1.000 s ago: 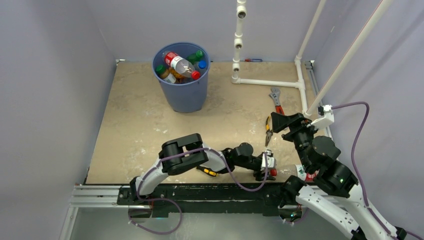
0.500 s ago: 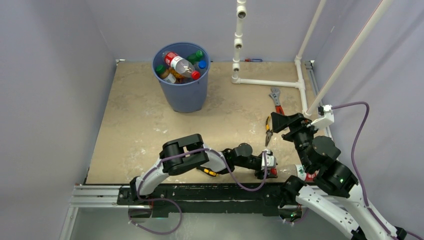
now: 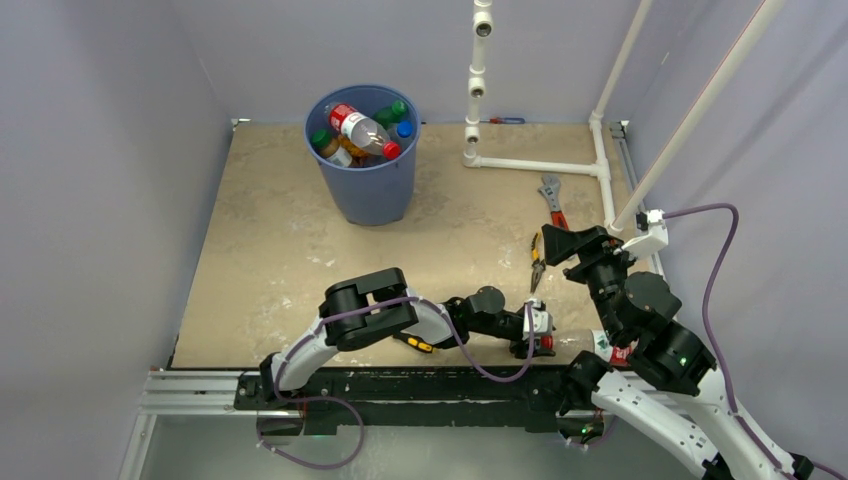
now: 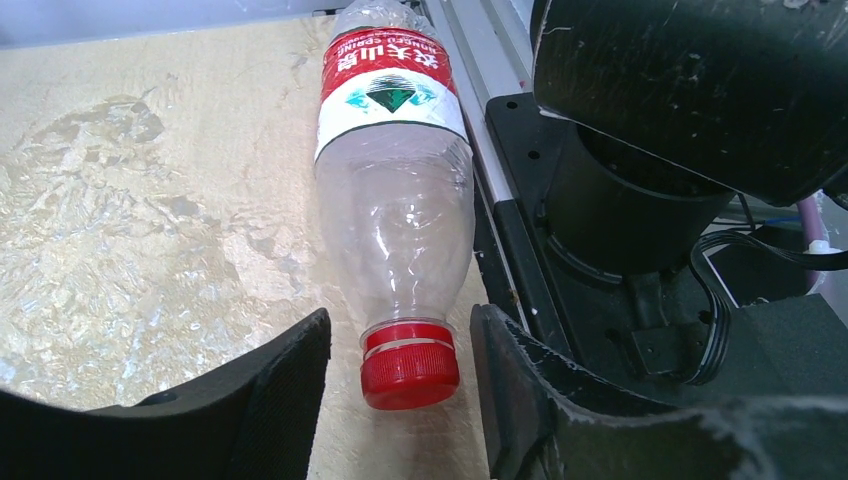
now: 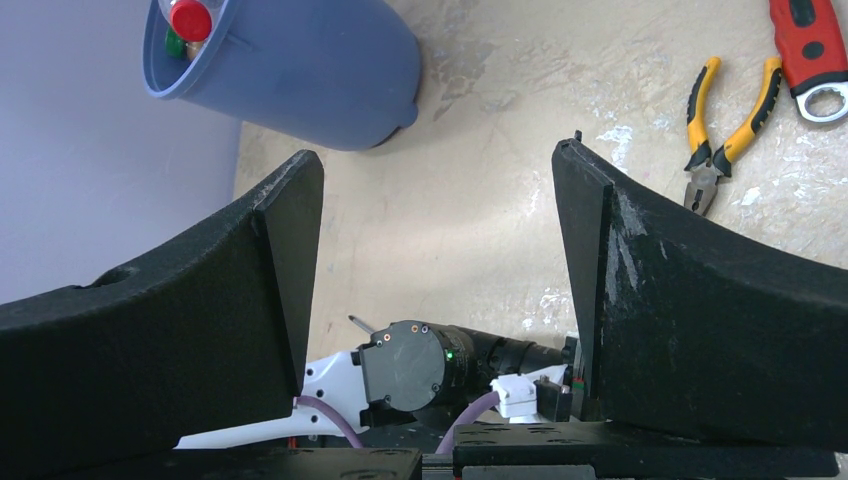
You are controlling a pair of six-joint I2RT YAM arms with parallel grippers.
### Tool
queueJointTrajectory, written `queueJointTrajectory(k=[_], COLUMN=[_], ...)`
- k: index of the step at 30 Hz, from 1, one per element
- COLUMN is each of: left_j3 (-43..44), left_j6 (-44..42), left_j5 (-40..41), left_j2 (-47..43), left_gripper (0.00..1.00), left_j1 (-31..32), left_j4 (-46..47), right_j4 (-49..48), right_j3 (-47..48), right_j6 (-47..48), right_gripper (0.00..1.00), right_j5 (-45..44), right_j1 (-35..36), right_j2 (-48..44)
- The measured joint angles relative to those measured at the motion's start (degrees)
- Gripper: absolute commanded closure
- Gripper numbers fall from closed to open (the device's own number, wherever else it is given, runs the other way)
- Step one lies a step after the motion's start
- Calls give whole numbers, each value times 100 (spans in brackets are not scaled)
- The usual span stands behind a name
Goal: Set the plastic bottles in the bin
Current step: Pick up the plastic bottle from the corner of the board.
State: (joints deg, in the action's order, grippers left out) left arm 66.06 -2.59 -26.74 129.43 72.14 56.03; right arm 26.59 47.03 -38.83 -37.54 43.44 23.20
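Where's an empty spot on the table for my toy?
The whole left side, beside the bin, is bare, and so is the middle between bin and left arm. It's crowded by the pliers, wrench and pipes, and near the bottle.

Left pincer narrower around bottle.
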Motion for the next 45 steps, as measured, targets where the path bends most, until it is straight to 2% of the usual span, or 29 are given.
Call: queueJointTrajectory(k=[3, 18, 22, 27, 31, 34, 37, 41, 45], left_j3=[0, 0, 0, -4, -264, -785, -1141, -1163, -1154], left_j6=[2, 2, 2, 2, -33, -289, -723, -1290, -1609], left_j5=[20, 37, 35, 46, 234, 492, 872, 1513, 2149], left_j2=[0, 13, 13, 13, -125, -824, -2107, -3906, -5364], left_gripper=[43, 59, 70, 91, 100, 100, 100, 100, 100], left_j1=[0, 0, 2, 7, 4, -13, -35, -81, -98], left_j4=[-4, -146, -146, -142, -173, -721, -1773, -3062, -4295], right_j4=[0, 4, 4, 4, 92, 280, 247, 28, -286], right_j3=[0, 0, 0, 0, 13, 164, 372, 710, 1233], right_j6=[0, -2, -2, -4, 2, 70, 243, 584, 1115], right_gripper=[19, 20, 20, 19, 19, 18, 18, 18, 18], right_j5=[0, -2, -2, 0, -2, -22, 13, 326, 944], right_j1=[0, 0, 0, 0, 0, 0, 0, 0, 0], right_j2=[0, 0, 0, -2, -2, -4, -9, 92, 590])
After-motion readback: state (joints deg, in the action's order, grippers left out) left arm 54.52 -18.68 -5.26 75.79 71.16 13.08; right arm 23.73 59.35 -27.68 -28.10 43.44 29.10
